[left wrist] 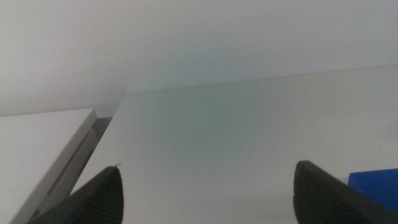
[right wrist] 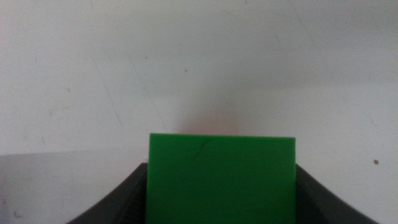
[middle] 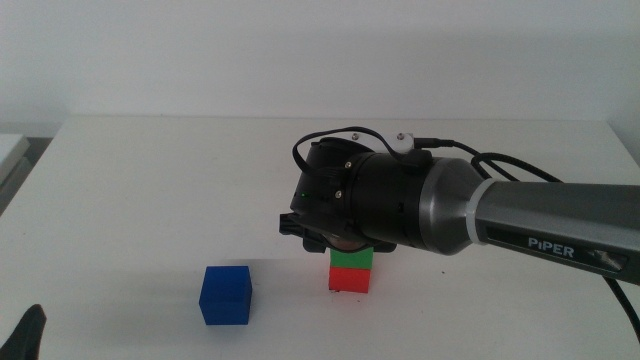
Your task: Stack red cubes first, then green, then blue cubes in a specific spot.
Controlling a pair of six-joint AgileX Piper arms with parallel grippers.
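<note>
Right gripper [right wrist: 221, 186]: jaws pinching the green cube [middle: 352, 258], apparently resting on the red cube [middle: 350, 279].
Blue cube [middle: 226, 294]: near front edge.
Left gripper [left wrist: 205, 193]: spread, waiting at the front-left corner.

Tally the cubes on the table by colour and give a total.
Small matte red cube, bottom of the stack: 1
Small matte green cube, on the red one, between the right gripper jaws: 1
Small matte dark-blue cube, standing apart: 1
Total: 3
</note>
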